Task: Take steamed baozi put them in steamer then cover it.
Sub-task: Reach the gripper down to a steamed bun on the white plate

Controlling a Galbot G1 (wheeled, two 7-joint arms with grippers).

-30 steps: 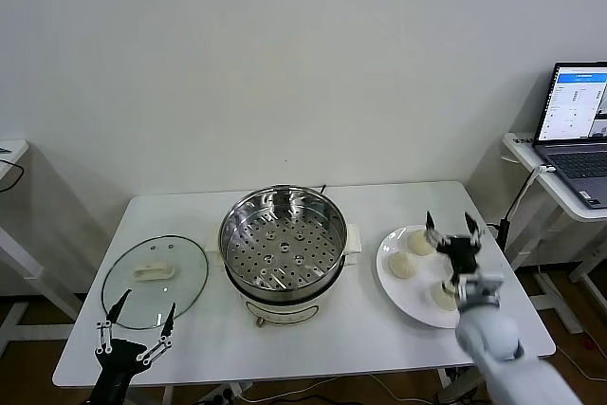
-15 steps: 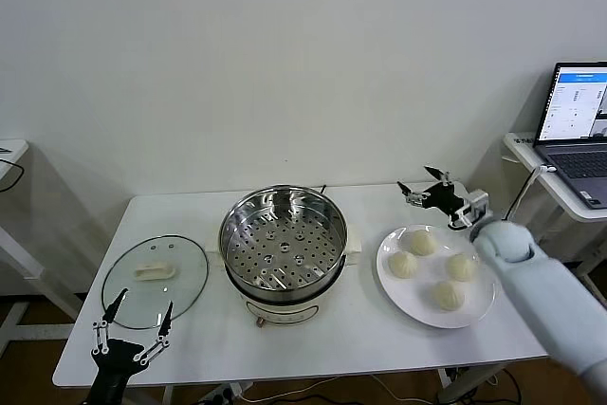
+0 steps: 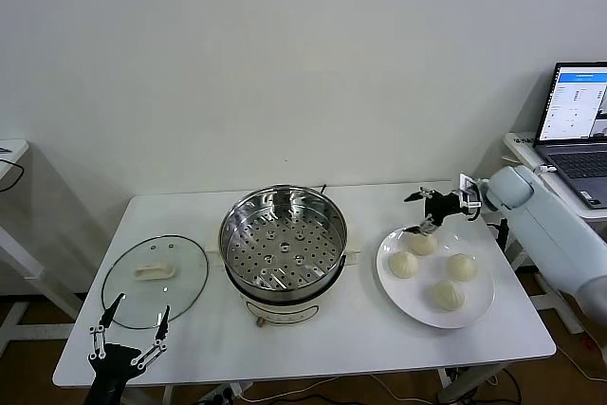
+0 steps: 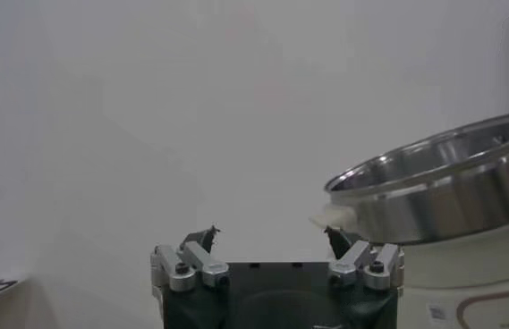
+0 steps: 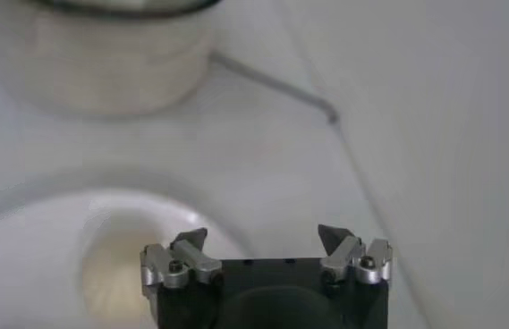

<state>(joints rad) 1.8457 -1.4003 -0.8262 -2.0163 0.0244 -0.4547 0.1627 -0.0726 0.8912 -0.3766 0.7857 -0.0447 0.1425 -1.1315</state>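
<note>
Hovering my right gripper [image 3: 424,213], jaws wide, with the nearest pleated cream-white steamed baozi [image 3: 422,243] directly beneath.

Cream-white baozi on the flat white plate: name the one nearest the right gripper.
The cream-white pleated baozi at the flat white plate's far edge, just under the open right gripper. The other three lie nearer the robot.

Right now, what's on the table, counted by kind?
Buns: 4
Plate: 1
Steamer pot: 1
Glass lid: 1
Total: 7
</note>
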